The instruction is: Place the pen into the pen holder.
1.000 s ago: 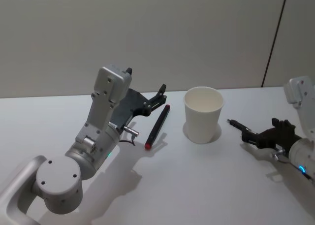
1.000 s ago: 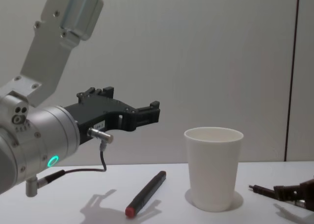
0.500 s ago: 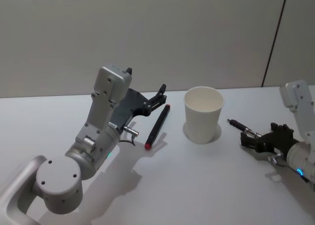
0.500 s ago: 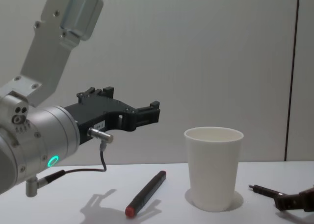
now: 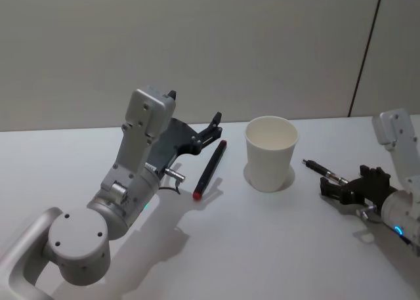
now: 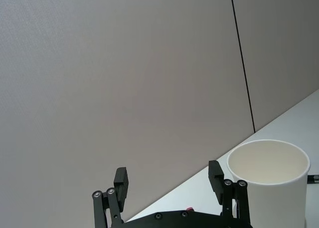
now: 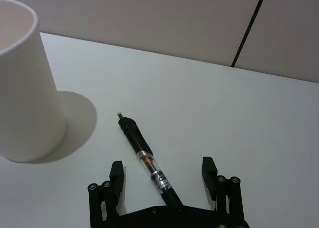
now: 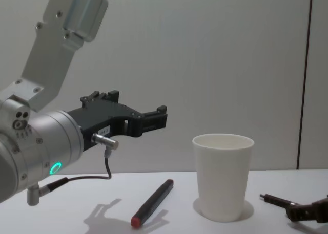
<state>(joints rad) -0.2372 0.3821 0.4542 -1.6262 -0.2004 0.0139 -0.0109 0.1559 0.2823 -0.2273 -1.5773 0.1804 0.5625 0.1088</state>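
Two tools work over the white surface [image 5: 262, 247]: the left tool [image 5: 214, 128], spread wide and holding nothing, hangs raised near a red-tipped pen [image 5: 210, 169] lying at nine o'clock from the pen holder [image 5: 270, 155]. The pen holder stands upright, with a black pen [image 7: 144, 155] lying apart at its three o'clock. The right tool [image 7: 162, 171] sits low, fingers open either side of that pen's rear end, not gripping it.

Plain beige wall [image 5: 197, 44] with a dark vertical seam [image 5: 365, 50] behind a white table [image 5: 262, 247]
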